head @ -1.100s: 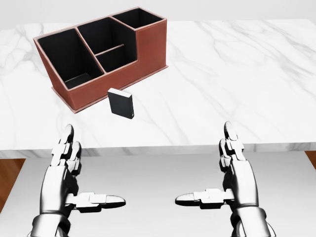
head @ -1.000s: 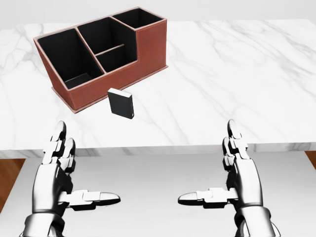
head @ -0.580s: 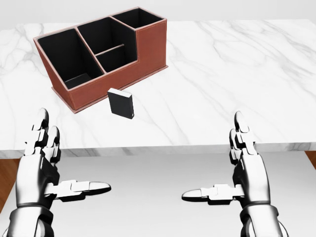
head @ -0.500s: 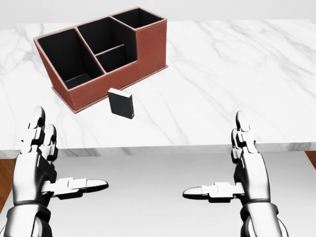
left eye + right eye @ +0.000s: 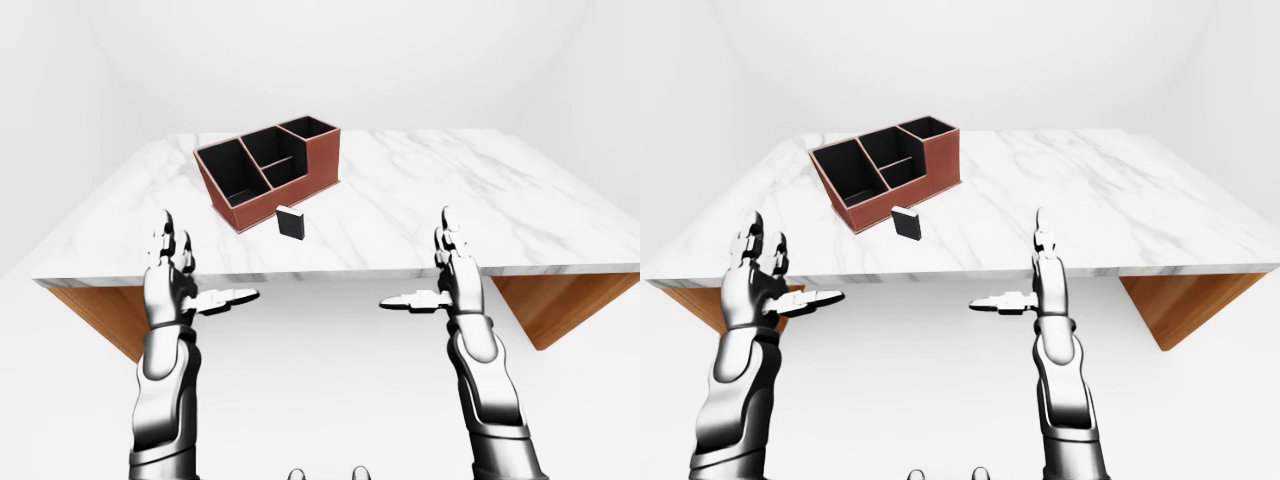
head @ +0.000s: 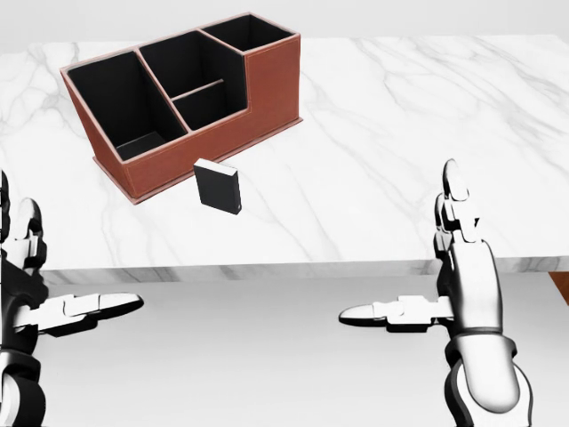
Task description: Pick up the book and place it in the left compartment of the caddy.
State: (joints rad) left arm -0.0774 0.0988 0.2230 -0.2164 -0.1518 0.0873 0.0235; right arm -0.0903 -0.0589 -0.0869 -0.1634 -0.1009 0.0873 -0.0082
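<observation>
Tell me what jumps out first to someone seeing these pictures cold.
Two shiny metallic robot hands, the left hand and the right hand, raised open below the white marble table. Beyond them, upper left in the head view, sits a reddish-brown leather caddy with black compartments, and a small black book stands just beside it.

A white grey-veined marble tabletop is lying on an orange-brown wooden base, which is showing beneath it at 4 and 8 o'clock in the left-eye view.
</observation>
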